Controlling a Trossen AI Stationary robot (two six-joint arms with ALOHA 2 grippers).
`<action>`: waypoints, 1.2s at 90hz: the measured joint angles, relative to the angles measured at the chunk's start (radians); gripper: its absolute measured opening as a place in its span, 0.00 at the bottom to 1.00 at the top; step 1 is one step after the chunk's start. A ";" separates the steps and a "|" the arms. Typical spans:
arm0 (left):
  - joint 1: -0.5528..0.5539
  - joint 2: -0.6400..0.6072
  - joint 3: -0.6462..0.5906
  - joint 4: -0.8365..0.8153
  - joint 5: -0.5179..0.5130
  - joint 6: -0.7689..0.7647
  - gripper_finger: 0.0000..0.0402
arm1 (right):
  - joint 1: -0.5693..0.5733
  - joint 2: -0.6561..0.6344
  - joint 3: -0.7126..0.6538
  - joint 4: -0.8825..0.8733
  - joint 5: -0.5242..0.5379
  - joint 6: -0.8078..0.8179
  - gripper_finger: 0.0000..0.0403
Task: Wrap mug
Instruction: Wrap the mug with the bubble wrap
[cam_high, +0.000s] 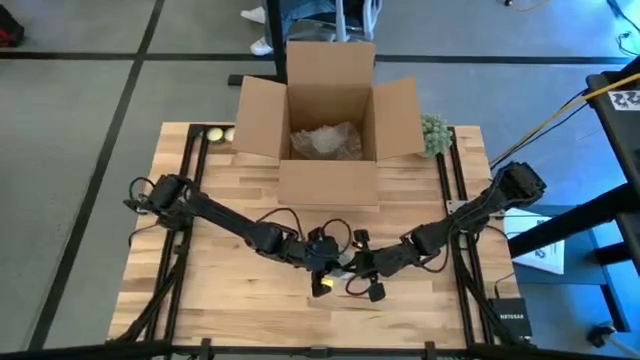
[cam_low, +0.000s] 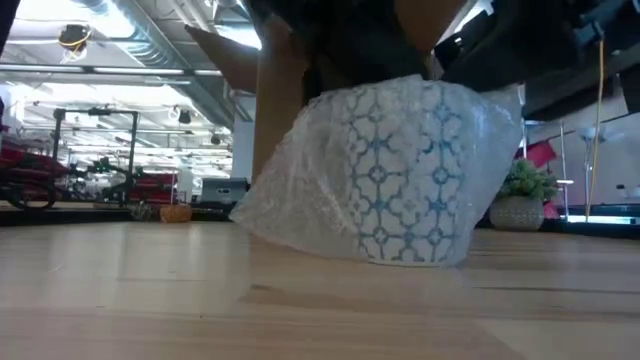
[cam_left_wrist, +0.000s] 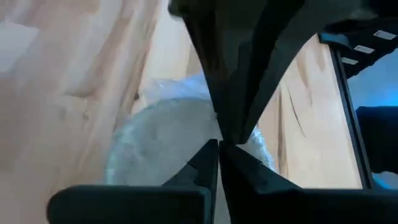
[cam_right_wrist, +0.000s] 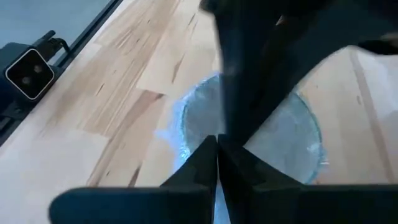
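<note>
Wrapped mug beneath both end effectors

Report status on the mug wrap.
Left gripper and right gripper shut, both over the mug. Mug upright on table, covered in bubble wrap. Nothing blocking.

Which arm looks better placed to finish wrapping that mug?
Hard to separate: left gripper and right gripper both sit shut over the bubble-wrapped mug, about equally close. Perhaps either.
</note>
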 joint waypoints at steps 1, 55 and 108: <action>0.003 -0.002 0.001 -0.001 -0.001 0.003 0.00 | 0.000 0.000 0.000 0.000 0.000 0.000 0.00; 0.042 0.120 0.009 -0.003 0.105 0.016 0.00 | -0.001 0.001 -0.001 0.001 0.017 -0.007 0.00; 0.027 -0.037 0.026 -0.064 0.088 0.053 0.00 | 0.002 -0.014 0.199 -0.318 -0.031 -0.064 0.32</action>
